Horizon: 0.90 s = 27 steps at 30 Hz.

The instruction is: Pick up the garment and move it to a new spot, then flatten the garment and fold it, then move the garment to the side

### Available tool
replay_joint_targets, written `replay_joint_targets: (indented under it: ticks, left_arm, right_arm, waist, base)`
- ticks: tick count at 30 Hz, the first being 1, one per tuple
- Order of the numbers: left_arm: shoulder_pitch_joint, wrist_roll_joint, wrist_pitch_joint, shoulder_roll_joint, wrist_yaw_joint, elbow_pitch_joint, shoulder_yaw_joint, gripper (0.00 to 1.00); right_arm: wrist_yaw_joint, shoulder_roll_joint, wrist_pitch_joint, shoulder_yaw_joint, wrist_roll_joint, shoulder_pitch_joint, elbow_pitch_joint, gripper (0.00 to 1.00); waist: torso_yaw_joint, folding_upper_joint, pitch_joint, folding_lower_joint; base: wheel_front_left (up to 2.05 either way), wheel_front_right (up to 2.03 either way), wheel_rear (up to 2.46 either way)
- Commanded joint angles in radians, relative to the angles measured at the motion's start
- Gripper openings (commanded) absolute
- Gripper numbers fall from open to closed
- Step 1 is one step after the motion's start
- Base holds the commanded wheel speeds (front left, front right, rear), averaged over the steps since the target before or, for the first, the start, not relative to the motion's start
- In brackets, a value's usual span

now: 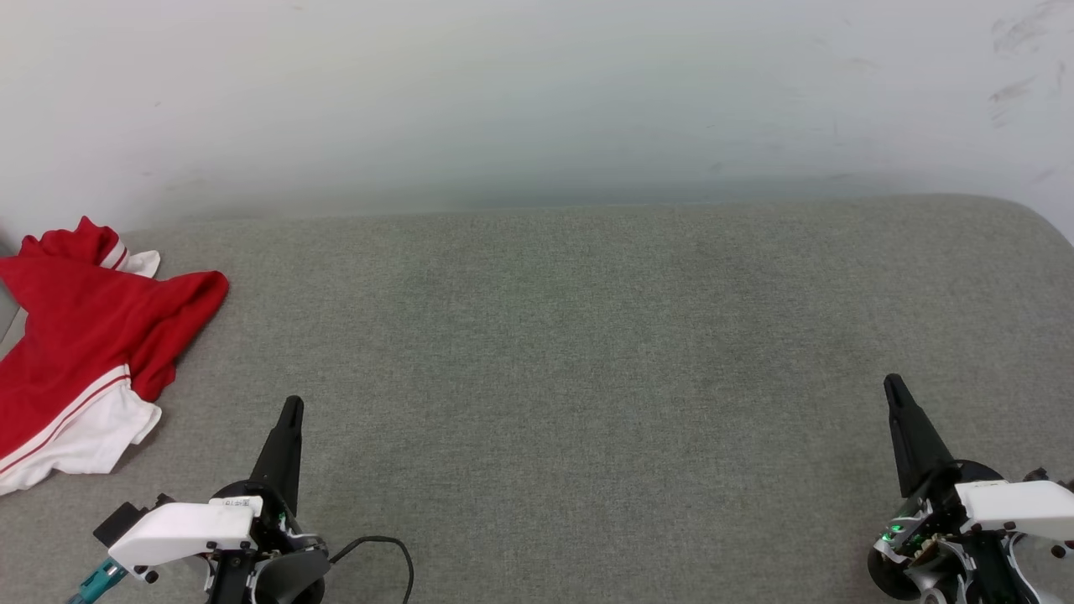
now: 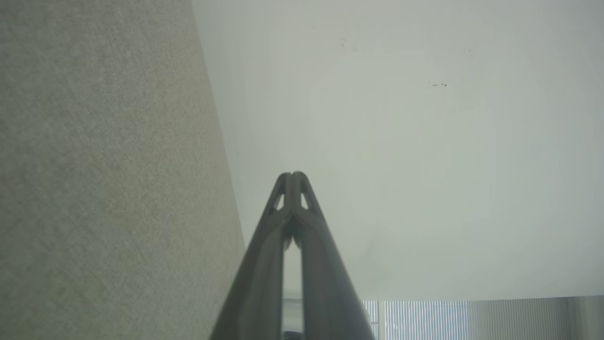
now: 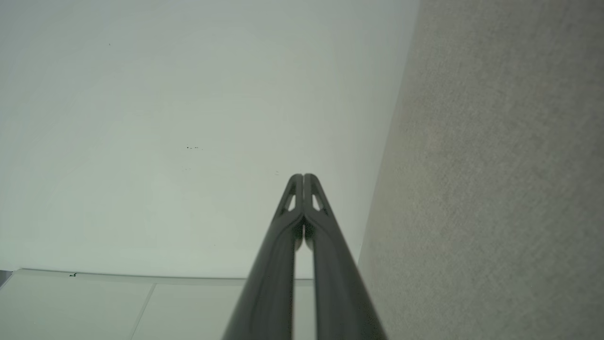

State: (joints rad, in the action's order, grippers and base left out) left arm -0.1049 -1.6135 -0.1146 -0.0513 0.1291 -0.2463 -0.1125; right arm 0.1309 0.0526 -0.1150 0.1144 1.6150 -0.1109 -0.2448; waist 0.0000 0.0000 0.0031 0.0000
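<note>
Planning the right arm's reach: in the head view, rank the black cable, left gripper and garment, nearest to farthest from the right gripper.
From the right gripper, lower right:
1. black cable, bottom edge, left of centre.
2. left gripper, lower left.
3. garment, far left edge, crumpled.

Cloth against matt plastic
Soft jersey garment (image 1: 80,335) at left; coarse woven counter (image 1: 545,352); left tool (image 1: 292,406), right tool (image 1: 894,383): matt dark plastic.
</note>
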Motion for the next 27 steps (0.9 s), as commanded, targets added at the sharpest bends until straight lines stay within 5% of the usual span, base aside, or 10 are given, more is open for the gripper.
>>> replay_joint_targets:
  ticks: [1, 27]
  left_arm:
    - [-0.007, 0.002, -0.003, 0.002, 0.003, -0.001, -0.003, 0.0]
    - [-0.007, 0.002, -0.002, 0.001, 0.003, -0.001, -0.003, 0.0]
  right_arm:
    - [0.0, -0.004, -0.002, 0.0, -0.005, 0.007, -0.001, 0.0]
    - [0.0, -0.004, -0.001, 0.0, -0.005, 0.007, -0.001, 0.0]
  waist:
    - [0.0, 0.0, 0.0, 0.0]
    - [0.0, 0.0, 0.0, 0.0]
  base:
    - [0.0, 0.0, 0.0]
    - [0.0, 0.0, 0.0]
